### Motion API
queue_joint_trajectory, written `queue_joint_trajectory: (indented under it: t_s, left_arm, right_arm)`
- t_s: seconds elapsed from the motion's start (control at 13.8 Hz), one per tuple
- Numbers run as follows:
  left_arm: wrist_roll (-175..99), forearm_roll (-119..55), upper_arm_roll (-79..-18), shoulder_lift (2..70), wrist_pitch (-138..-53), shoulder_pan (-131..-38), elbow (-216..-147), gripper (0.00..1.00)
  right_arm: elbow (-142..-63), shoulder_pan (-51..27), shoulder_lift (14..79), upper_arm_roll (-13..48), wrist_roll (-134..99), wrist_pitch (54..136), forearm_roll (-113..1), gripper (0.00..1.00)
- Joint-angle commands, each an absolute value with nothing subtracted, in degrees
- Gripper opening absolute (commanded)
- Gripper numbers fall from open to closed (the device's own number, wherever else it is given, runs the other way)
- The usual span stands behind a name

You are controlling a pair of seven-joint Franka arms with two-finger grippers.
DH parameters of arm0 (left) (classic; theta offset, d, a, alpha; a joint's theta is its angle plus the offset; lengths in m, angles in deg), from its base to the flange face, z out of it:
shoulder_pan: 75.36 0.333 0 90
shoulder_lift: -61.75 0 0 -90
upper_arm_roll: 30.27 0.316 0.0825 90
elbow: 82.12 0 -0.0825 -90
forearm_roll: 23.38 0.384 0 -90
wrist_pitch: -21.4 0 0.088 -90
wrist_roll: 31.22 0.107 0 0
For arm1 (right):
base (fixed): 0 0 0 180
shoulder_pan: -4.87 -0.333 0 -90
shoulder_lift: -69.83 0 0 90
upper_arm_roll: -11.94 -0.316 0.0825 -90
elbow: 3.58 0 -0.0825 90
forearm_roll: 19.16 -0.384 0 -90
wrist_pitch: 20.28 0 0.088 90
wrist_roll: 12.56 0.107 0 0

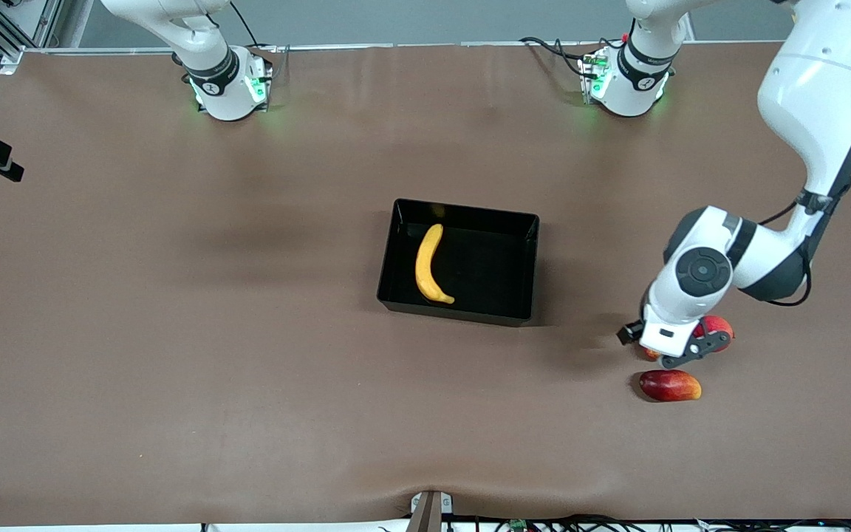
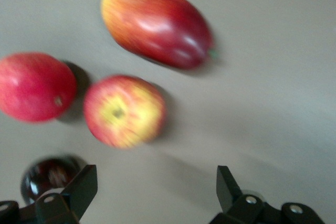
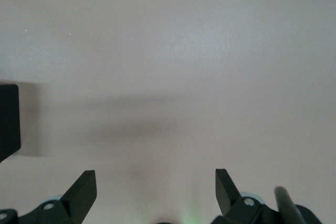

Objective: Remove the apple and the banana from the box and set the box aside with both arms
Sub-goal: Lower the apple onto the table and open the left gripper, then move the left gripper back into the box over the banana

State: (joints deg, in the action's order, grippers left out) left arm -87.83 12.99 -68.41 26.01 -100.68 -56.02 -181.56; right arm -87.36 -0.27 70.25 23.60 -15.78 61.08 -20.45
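Front view, items on the brown worktop [image 1: 174, 332]: one black box [image 1: 459, 261] near the middle, holding the banana [image 1: 429, 264], which lies on the box floor along the wall toward the right arm's end.

Fruit cluster, toward the left arm's end of the worktop and nearer the front camera than the box: apple [image 2: 124, 110], red mottled with yellow; plain red round fruit [image 2: 35, 86] just beside it; mango [image 2: 157, 24], dark red and yellow, nearest the front camera, apart from the apple.

Left gripper [image 2: 156, 188]: low over the fruit cluster, jaws spread wide apart and holding nothing. In the left wrist view the apple sits ahead of the jaws, clear of both fingertips [image 2: 84, 182] and nearer to one of them than to the other; the mango lies further out still. In the front view the wrist covers most of the apple.

Right gripper [image 3: 156, 187]: over bare worktop, jaws apart, nothing between them; arm waiting. One end of the box shows at the edge of the right wrist view.
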Motion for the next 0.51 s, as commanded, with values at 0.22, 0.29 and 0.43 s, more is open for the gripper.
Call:
queue_joint_trajectory:
  t_s: [0.22,0.29,0.43]
  left_arm:
    - [-88.87,9.76,-78.61,27.12,-94.52,-62.41,-176.44,1.00]
    - [-88.61,9.93,-78.52,26.43,-94.52,-66.00,-175.30,1.00]
    - [-88.96,10.02,-78.26,23.53,-94.61,-71.81,-172.84,1.00]
  right_arm:
    - [-86.20,0.66,69.65,23.19,-16.42,60.75,-21.00,1.00]
    - [-86.20,0.66,69.65,23.19,-16.42,60.75,-21.09,1.00]
    - [-86.20,0.57,69.65,23.19,-16.16,60.67,-21.09,1.00]
